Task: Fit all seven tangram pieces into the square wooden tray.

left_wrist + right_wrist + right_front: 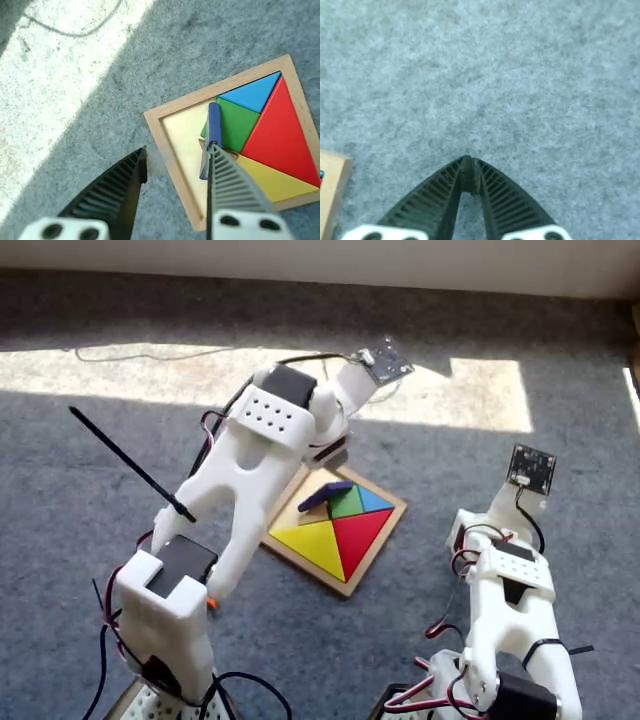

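Starting at the bases: both arms sit on grey carpet [420, 440]. The right arm [512, 590] is folded up short, well apart from the tray [345, 588], off to its right. The right gripper [469, 175] is clenched, tips meeting with nothing between them, pointing down at bare carpet. A strip of light wood [331, 192] sits at the edge of its wrist view; can't tell if that's the tray.

The left arm [250, 465] stretches out from its base over the tray's left side. A thin black rod [125, 462] sticks out diagonally beside it.

The left gripper [177, 150] is released, fingers about half open and straddling the tray rim. One finger is over carpet outside. The other is over the inside, its tip right at the purple piece [214, 125]. Contact is unclear, and it grips nothing.

Tray state:
- The yellow triangle [310, 537] and red triangle [358, 535] lie flat, filling the near half.
- The green piece [347, 502] and blue triangle [375, 500] lie flat along the far side.
- The purple piece is tilted up on edge, leaning over the green piece, not seated.
- Bare tray floor shows beside it on the left arm's side.
- Something small and brownish sits under the purple piece; can't tell what.

Beyond the tray a sunlit patch [180, 370] crosses the carpet with a thin cable [150, 355] lying on it. Past that is a pale wall [300, 255].
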`<state>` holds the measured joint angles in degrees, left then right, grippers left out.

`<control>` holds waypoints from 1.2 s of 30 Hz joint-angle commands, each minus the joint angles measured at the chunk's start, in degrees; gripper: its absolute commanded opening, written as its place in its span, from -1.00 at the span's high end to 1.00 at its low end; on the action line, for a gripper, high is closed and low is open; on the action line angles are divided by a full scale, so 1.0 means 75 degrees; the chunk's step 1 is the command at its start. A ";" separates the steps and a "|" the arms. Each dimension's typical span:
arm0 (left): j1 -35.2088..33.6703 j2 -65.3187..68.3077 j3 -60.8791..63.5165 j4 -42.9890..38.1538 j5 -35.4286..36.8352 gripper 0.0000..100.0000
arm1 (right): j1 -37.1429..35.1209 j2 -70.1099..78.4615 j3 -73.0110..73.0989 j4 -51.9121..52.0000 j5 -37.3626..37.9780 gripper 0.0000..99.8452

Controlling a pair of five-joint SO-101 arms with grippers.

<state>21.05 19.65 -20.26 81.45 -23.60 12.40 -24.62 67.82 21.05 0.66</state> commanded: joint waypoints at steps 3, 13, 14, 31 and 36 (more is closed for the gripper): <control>0.0334 -0.0076 -0.0768 0.1325 0.0059 0.60 | -0.0029 0.0006 -0.0451 -0.0217 -0.0070 0.99; 0.0240 0.0006 0.0088 0.0891 0.0797 0.60 | -0.0029 0.0006 -0.0451 -0.0217 -0.0070 0.99; 0.0229 0.0006 0.0369 0.0598 0.0785 0.60 | -0.0029 0.0006 -0.0451 -0.0217 -0.0070 0.99; -0.0826 -0.0135 0.2092 -0.2309 0.0797 0.60 | -0.0029 0.0006 -0.0451 -0.0217 -0.0070 0.99; -0.0756 -0.0627 0.2163 -0.1899 0.0809 0.60 | -0.0041 0.0006 -0.0451 -0.0217 0.0164 0.99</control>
<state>14.81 20.09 -3.47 65.27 -18.07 12.40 -24.62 67.82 21.05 0.66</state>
